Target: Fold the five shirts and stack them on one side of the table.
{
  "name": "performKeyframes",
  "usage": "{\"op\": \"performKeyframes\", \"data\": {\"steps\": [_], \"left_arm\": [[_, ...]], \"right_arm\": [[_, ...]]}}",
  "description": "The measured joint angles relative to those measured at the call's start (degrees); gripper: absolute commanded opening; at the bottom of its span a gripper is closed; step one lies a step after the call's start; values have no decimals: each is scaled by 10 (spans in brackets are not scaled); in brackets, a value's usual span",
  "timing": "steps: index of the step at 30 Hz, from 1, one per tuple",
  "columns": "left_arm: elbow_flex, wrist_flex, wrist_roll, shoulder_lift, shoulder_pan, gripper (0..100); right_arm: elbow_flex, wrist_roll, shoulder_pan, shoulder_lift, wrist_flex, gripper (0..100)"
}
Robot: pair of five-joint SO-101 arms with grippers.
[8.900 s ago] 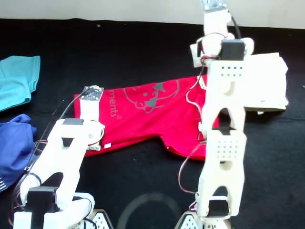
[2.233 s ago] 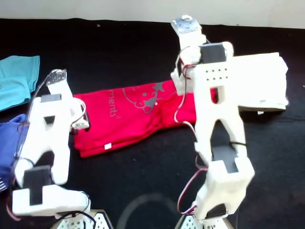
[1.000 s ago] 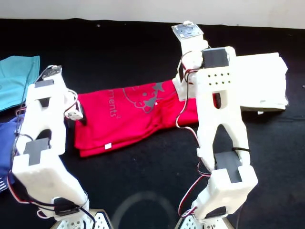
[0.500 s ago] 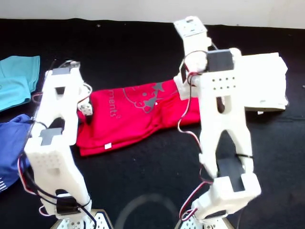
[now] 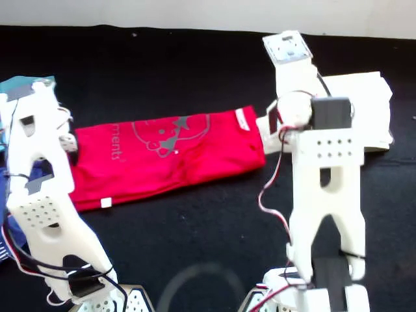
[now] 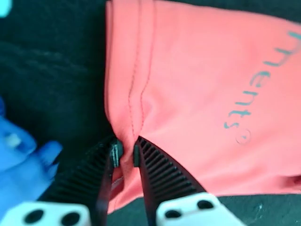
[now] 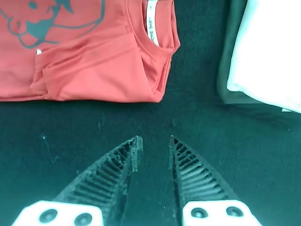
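Observation:
A red shirt [image 5: 166, 153], folded into a long strip with a grey print facing up, lies across the middle of the black table [image 5: 195, 260]. My left gripper [image 5: 70, 146] is at the strip's left end, shut on the hem of the red shirt [image 6: 188, 84]; in the left wrist view the left gripper [image 6: 124, 150] pinches a fold of fabric. Just off the collar end is my right gripper [image 5: 265, 127]. In its own view the right gripper [image 7: 153, 146] stands open over bare cloth, a short way from the red shirt [image 7: 94, 61], with nothing between its fingers.
A folded white shirt [image 5: 364, 110] rests on a dark one at the back right, and the white shirt [image 7: 268, 52] lies close beside my right gripper. A teal shirt [image 5: 13, 84] and a crumpled blue shirt [image 5: 8, 195] lie at the left edge, the blue shirt [image 6: 19, 174] next to my left gripper.
The red shirt has slid left, pulled by my left gripper, which moved towards the left edge. My right arm has shifted right and now sits off the shirt's collar end.

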Motion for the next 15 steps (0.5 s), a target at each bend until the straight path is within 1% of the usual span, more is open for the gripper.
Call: {"op": "performKeyframes", "data": {"steps": [3,7,11,15], "left_arm": [[-35,35,-5,0,4,10],[-75,89,-4,0,25,10],[-84,102,-4,-6,77,10],[-84,104,3,-55,154,10]], "right_arm": [[63,0,9,-59,-14,98],[206,1,57,-136,-83,98],[389,1,124,-203,-181,98],[570,39,190,-266,-274,98]]}}
